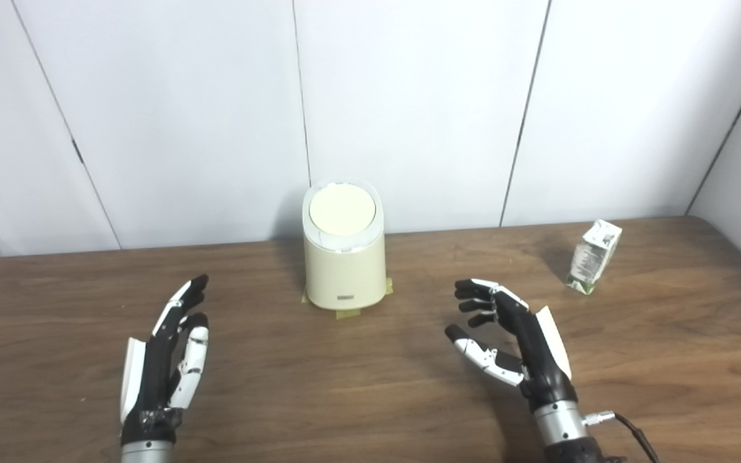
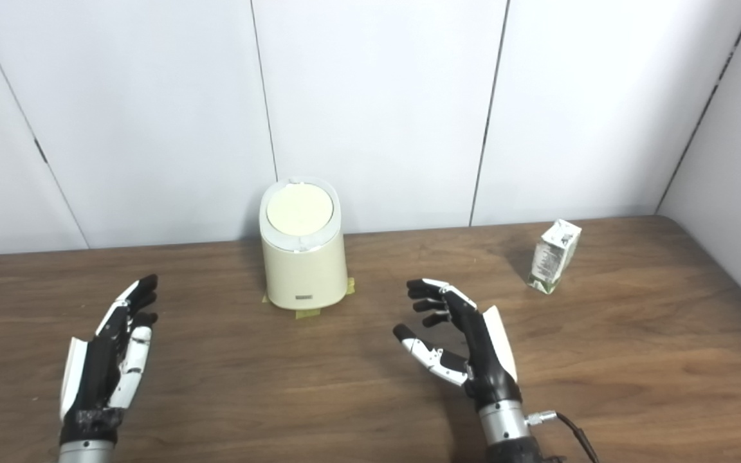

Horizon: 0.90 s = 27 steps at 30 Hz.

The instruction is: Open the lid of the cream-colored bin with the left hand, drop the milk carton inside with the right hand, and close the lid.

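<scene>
Wood table | left robot hand spread, empty | right robot hand half-curled, empty | bin lidded

The cream-colored bin is standing upright at the table's far middle, its round lid lying shut. The milk carton is standing tilted, well apart to the bin's right.

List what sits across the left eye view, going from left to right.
left hand → cream-colored bin with its lid shut → right hand → milk carton, all on or over the wooden table.
</scene>
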### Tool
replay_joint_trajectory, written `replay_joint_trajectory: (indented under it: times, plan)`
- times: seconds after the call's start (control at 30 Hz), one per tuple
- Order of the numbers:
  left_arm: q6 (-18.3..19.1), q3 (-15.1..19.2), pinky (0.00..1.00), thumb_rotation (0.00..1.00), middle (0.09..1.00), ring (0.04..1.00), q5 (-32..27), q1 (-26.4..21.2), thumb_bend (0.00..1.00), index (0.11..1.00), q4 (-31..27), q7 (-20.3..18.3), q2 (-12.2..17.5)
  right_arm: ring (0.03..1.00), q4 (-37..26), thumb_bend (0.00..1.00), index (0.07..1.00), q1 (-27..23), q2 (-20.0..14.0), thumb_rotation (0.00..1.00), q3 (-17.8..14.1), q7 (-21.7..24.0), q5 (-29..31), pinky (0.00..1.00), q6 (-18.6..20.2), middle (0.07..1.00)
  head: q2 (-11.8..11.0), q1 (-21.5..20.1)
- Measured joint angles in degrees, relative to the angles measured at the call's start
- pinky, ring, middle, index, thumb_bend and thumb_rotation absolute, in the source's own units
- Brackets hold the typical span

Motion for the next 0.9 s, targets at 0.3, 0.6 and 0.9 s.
replay_joint_trajectory:
  times: [0.3,0.6,0.9]
  plan:
    - [0.00,0.00,0.79,0.87,0.886,0.871,0.01,0.00,0.23,0.874,0.00,0.00,0.00,0.669,0.01,0.25,0.702,0.01,-0.02,0.30,0.00,0.07,0.28,0.55,-0.01,0.706,0.09,0.00]
    - [0.00,0.00,0.78,0.86,0.885,0.867,0.01,0.00,0.23,0.873,0.03,0.00,0.00,0.669,0.00,0.26,0.698,0.00,-0.01,0.30,-0.01,0.06,0.25,0.56,-0.01,0.701,0.00,-0.09]
    - [-0.79,-0.08,0.79,0.90,0.901,0.882,0.83,-0.31,0.28,0.887,0.08,0.46,0.02,0.671,0.15,0.26,0.699,-0.05,0.01,0.29,-0.05,0.05,0.63,0.56,-0.02,0.706,-0.35,-0.35]
